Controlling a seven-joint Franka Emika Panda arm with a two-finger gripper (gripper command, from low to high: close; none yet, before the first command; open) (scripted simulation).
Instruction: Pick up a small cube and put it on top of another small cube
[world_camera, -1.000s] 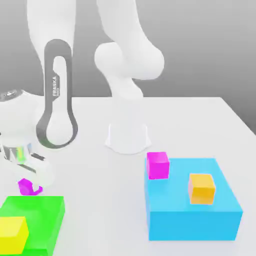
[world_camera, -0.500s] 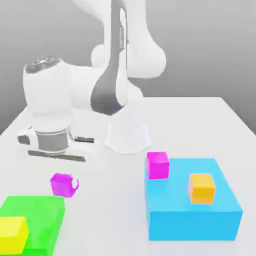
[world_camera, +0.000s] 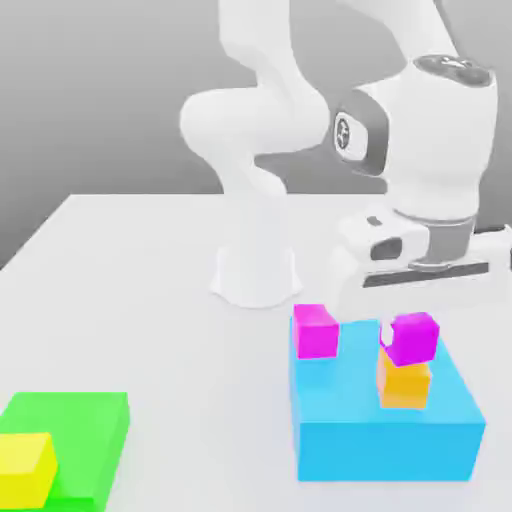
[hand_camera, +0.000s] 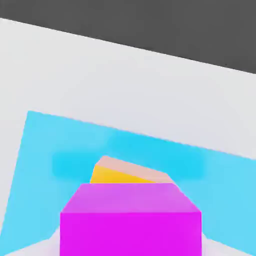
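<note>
Purple cube above the orange cube, at the blue block

In the exterior view, I see my gripper (world_camera: 410, 322) at about three o'clock from the picture's middle, its hand over the blue block (world_camera: 340, 390). The small purple cube (world_camera: 415, 340) is directly under the hand, at about twelve o'clock from the small orange cube (world_camera: 404, 386), and it covers the upper part of this one. The two look touching or almost touching, and the purple one is turned a little against the orange. I cannot tell if its weight rests there. I also cannot tell if the jaws are apart or clamped on the purple cube.

The orange cube stands on the blue block. A pinker magenta cube (world_camera: 316, 332) is at about ten o'clock from it, at the block's far corner. The blue block lies on the white table (world_camera: 180, 350) at about four o'clock; the green block (world_camera: 95, 430) is at about eight o'clock, with the yellow cube (world_camera: 22, 470) on it.
</note>
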